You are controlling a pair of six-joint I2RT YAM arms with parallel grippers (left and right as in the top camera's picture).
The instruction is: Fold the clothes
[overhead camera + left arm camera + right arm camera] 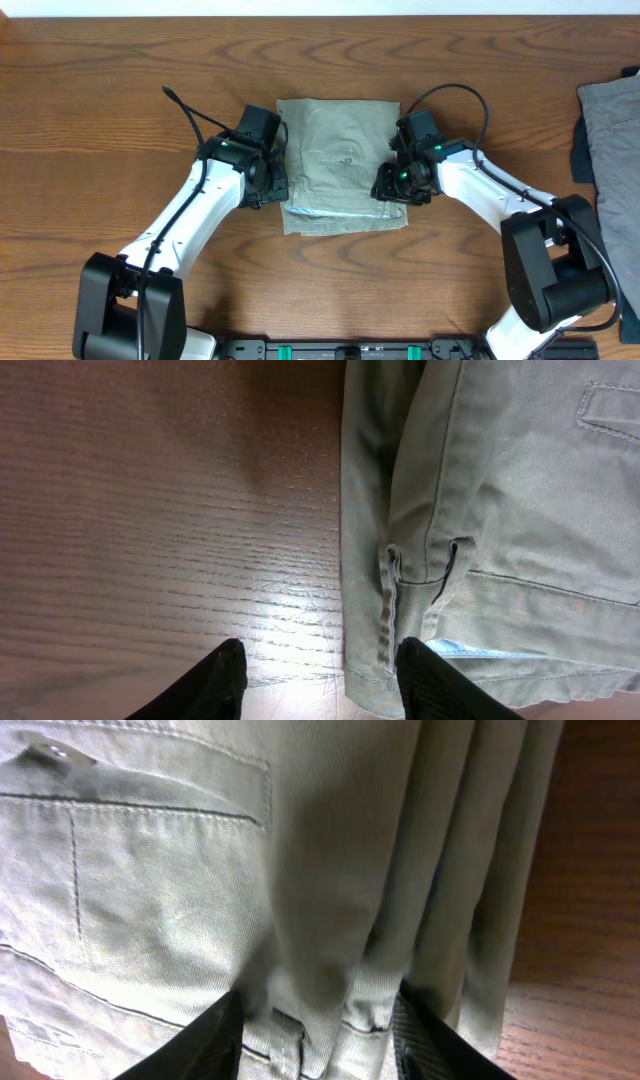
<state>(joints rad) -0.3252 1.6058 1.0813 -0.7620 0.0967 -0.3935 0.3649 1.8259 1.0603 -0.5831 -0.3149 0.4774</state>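
Note:
The khaki shorts (340,160) lie folded into a rough square at the table's middle. Their pale lining shows at the front left corner. My left gripper (272,185) is at the shorts' left edge. In the left wrist view it (322,670) is open, with one finger over bare wood and the other over the waistband edge of the shorts (520,510). My right gripper (392,185) is at the right edge. In the right wrist view it (318,1030) is open, its fingers on either side of a bunched fold of the shorts (200,870).
A plain grey garment (612,130) lies at the far right edge, with a dark navy cloth (580,150) beside it. The wooden table (100,120) extends left of and in front of the shorts.

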